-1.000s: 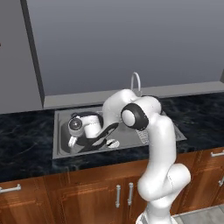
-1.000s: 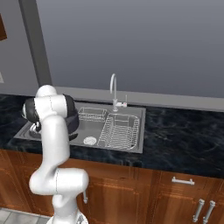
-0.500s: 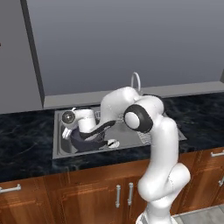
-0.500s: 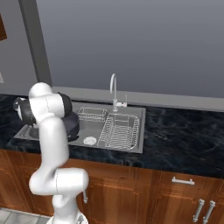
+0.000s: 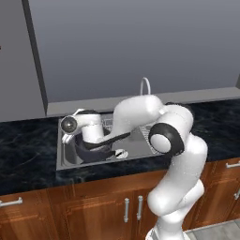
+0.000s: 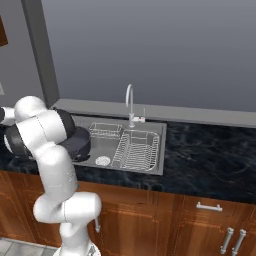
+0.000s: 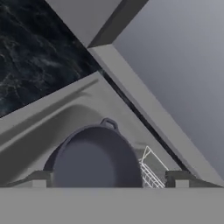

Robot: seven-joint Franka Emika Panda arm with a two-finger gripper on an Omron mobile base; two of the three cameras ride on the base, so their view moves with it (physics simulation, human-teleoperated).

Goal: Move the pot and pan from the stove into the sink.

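Evidently at the close of the pot's half of the job, judging by how things lie. Hangs with the gripper (image 7: 109, 178) spread wide and grasping nothing, fingertips (image 7: 39, 177) standing clear to either side of the pot (image 7: 96, 162) directly beneath. Cannot say for sure whether the near tip brushes the rim, though it looks apart. Finds that deep grey pot resting upright at the left end of the sink (image 7: 43, 118), one small loop handle toward the back wall of the basin, and nothing visible inside. Shows the same from the right base view: dark round body low in the basin, just beside the round drain (image 6: 102, 160), with the wire dish rack (image 6: 135, 150) to its right and a small wire basket (image 6: 106, 130) behind. Counts this as a drop-off done, with only the pan left to handle. Calls next for lifting the hand straight up, so as not to clip the rim or the handles, then swinging away toward the stove and taking the frying pan by its short handle. Leaves little spare floor in the basin for it; probably means setting the pan on the rack or partly over the pot. Farther back, passes the dark marbled counter (image 7: 35, 57), then the thin curved faucet (image 6: 129, 100) at the sink's rear edge.
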